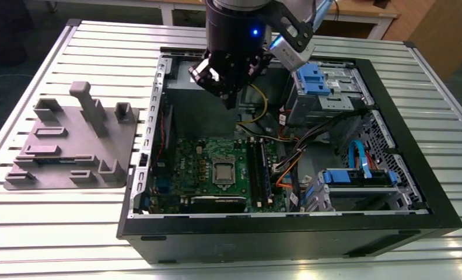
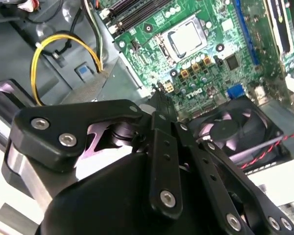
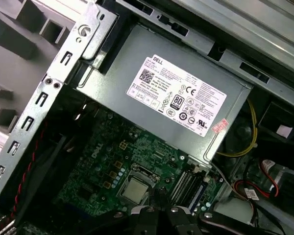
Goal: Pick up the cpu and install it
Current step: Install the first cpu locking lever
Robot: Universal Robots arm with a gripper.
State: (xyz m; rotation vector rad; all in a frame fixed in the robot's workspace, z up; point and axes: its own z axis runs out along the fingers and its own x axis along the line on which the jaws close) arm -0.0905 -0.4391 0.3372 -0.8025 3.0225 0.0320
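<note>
The cpu, a small silvery square chip, lies flat in the socket in the middle of the green motherboard inside the open computer case. Both wrist views show the cpu in its metal socket frame. My gripper hangs well above the board, over the back part of the case and apart from the chip. It looks shut, with nothing between its black fingers, whose tips point towards the board in the first wrist view.
A grey power supply fills the case's back corner, with yellow cables beside it. Memory sticks stand next to the socket, and a black fan is nearby. Blue drive cages sit at the exterior view's right. A grey fixture block lies outside the case.
</note>
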